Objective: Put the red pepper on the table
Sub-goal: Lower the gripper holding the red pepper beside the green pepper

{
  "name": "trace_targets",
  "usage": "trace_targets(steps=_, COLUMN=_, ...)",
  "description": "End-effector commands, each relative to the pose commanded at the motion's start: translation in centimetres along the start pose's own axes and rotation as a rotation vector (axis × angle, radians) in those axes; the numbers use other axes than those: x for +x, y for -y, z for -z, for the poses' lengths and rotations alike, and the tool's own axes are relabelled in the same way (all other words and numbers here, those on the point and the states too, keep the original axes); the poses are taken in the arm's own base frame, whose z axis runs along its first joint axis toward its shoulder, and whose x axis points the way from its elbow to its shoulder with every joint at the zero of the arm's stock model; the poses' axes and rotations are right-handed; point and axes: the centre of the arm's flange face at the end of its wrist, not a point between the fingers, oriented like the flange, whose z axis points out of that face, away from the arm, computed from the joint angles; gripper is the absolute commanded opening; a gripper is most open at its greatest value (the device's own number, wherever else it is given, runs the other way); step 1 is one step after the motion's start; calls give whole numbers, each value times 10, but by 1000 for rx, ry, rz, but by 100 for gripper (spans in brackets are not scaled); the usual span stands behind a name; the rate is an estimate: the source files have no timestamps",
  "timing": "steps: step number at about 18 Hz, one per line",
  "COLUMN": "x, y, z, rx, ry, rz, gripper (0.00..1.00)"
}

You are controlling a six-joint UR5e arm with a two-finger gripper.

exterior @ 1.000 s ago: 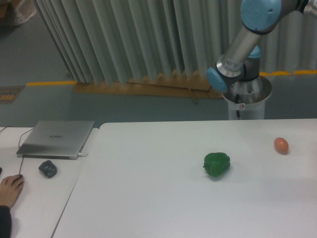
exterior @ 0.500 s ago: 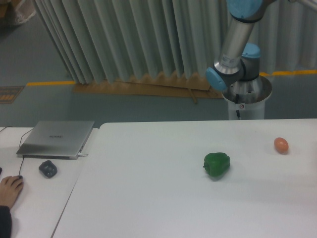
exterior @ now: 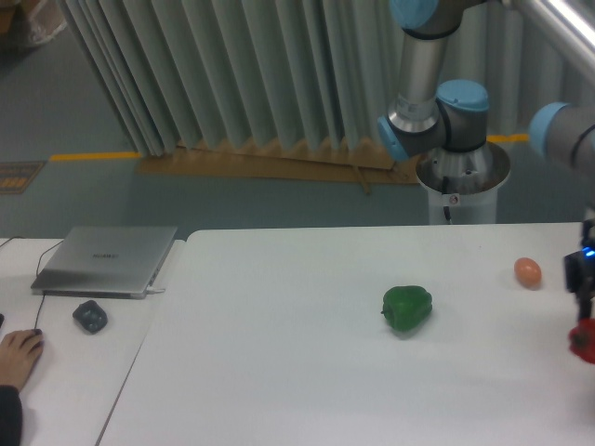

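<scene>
Gripper [exterior: 584,321] is at the right edge of the view, mostly cut off, and its fingers are closed around the red pepper [exterior: 584,342], which is well above the table [exterior: 279,372]. Near the middle of the table lies a green pepper [exterior: 407,308]. A small orange egg-shaped thing [exterior: 528,272] lies toward the far right edge, near the gripper.

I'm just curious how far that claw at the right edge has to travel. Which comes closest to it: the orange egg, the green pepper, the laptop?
From the claw:
1. Orange egg, just to its left, slightly farther back.
2. Green pepper, mid-table.
3. Laptop, far left on the side desk.
</scene>
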Motion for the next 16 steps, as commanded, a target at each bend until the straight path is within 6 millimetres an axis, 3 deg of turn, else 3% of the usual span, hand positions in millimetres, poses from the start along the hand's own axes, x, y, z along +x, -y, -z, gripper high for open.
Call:
trace_targets(steps=2, x=30, y=55, z=-8, rx=-25, ry=-3, rz=44, gripper=49)
trace_targets(steps=4, x=49, y=80, z=-7, rx=-25, ry=-5, rz=31, gripper=49)
trace_targets(steps=6, x=64, y=90, z=-17, rx=-55, ry=-12, rz=15, gripper=50)
trace_targets(steps=7, x=80, y=104, z=-20, rx=-110, ry=8, rz=-10, gripper=56)
trace_targets(steps=8, x=84, y=110, z=-26, rx=-142, ry=16, rz=-29, gripper=65)
trace_targets(steps=10, x=84, y=110, z=-28, rx=-144, ry=15, rz=-36, gripper=98)
trace_targets(steps=16, x=78, y=106, z=-14, rx=-132, ry=32, rz=-29, gripper=100)
